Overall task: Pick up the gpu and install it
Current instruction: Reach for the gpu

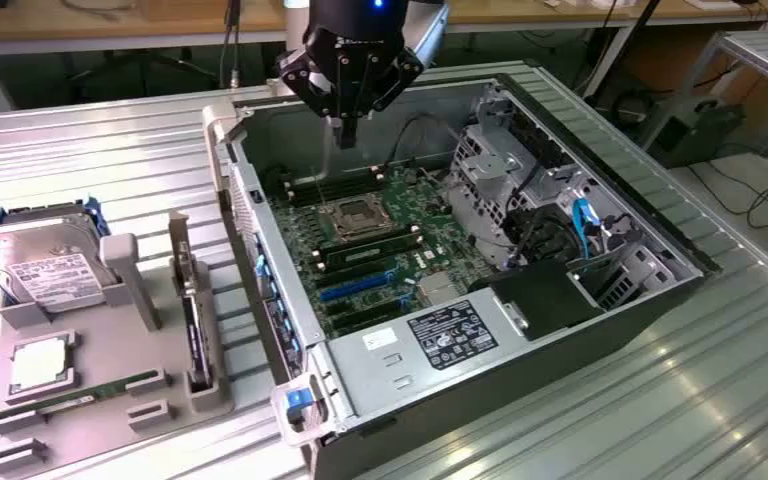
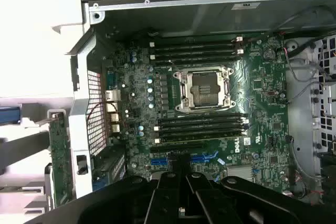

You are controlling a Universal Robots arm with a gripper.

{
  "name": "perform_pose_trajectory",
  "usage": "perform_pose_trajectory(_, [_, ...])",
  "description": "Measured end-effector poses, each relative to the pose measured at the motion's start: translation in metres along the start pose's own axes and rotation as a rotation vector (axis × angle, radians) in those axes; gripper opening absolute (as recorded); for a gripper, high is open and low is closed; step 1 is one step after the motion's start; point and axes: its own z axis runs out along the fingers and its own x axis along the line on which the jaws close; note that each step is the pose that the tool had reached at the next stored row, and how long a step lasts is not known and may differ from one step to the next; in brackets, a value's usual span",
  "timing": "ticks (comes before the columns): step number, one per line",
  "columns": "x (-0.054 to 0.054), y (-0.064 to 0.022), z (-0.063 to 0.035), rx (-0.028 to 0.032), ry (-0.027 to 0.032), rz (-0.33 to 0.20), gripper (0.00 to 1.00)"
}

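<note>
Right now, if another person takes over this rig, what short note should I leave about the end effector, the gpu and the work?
End effector: shut, holding nothing, over the open black metal computer case, above the green motherboard.
Gpu: the slim black rectangular card stands on edge in the grey plastic holder tray, outside the case, at the exterior view's left.
Done: nothing that shows; the card is not yet picked up.
Left: the pick-up and the installation.
</note>
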Motion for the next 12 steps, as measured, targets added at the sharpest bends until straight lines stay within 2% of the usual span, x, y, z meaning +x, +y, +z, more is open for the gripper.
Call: perform_pose_trajectory(12, [0.011, -0.0008, -0.0003, 0.0, -0.0001, 0.0, 0.11])
